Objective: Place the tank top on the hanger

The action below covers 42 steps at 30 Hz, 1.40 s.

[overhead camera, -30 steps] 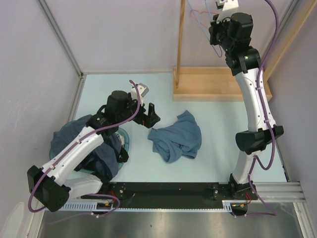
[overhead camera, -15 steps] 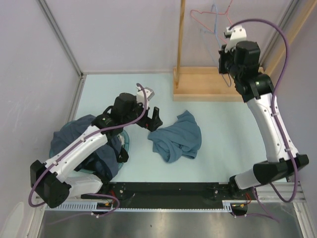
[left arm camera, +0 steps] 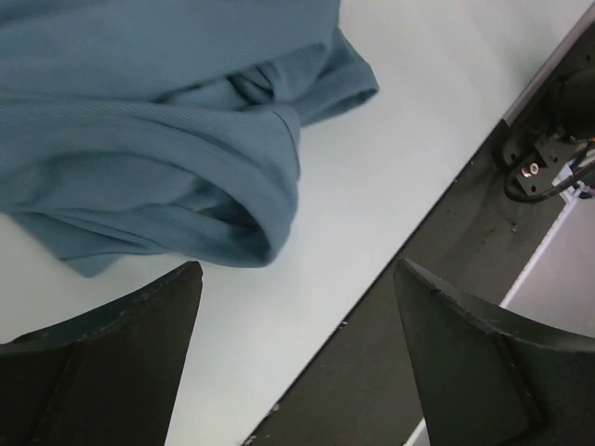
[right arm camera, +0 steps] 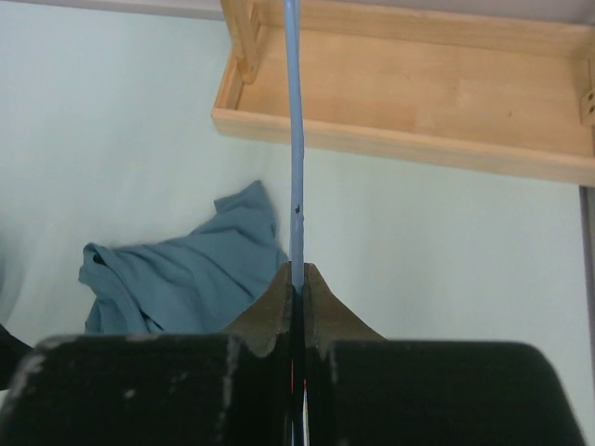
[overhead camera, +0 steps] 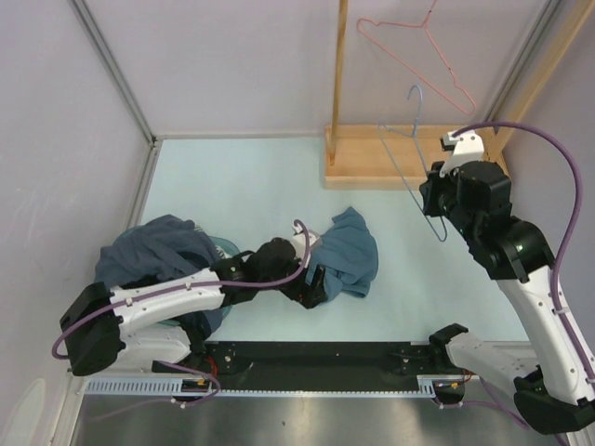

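top view: a teal tub point(overhead camera: 221, 244) at the left of the counter point(overhead camera: 242, 186) holds a dark navy heap of clothes point(overhead camera: 153, 255) that spills over its rim. a shallow wooden tray point(overhead camera: 372, 163) at the back carries an upright post. the tank top point(overhead camera: 351, 253) lies crumpled mid-counter. the left arm stretches low towards it, with the left end effector point(overhead camera: 314, 286) at the top's near edge. the right arm rears up, its right end effector point(overhead camera: 433, 204) on the hanger point(overhead camera: 407, 149), which is held in the air apart from the pink hanger point(overhead camera: 418, 56).

left wrist: the fingers are spread wide and hold nothing, over bare counter just beside a rolled fold of the tank top.

right wrist: the jaws are pinched tight on the hanger's wire.
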Motion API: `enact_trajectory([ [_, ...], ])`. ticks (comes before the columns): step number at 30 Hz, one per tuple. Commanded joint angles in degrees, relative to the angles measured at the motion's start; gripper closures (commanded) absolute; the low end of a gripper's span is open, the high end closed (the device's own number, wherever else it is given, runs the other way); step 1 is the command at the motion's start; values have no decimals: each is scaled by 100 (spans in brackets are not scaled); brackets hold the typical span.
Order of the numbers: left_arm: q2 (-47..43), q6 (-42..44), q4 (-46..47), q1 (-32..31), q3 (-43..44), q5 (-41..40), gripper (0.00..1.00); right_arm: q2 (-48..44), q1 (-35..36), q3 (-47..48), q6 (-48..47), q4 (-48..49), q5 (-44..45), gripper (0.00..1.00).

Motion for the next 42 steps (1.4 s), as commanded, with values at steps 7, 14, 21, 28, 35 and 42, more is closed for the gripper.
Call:
enact_trajectory([
  [7, 641, -1161, 1987, -361, -662, -238, 18, -465, 96, -753, 311, 16, -246, 100],
  [14, 1247, -1047, 2172, -370, -513, -466, 20, -501, 96, -807, 285, 26, -414, 100],
  [21, 1652, -1125, 2679, -370, -513, -396, 34, -536, 96, -842, 267, 8, -449, 100],
  [28, 977, -1170, 2577, 182, -460, -187, 100, -554, 96, -745, 215, -62, -562, 100],
  [35, -150, 443, -397, 1992, 1100, 614, 100, -536, 113, -666, 127, 332, -1291, 100],
  [42, 359, 1194, -1194, 3469, 1807, 1518, 100, -440, 192, -816, 320, 1238, -2522, 100],
])
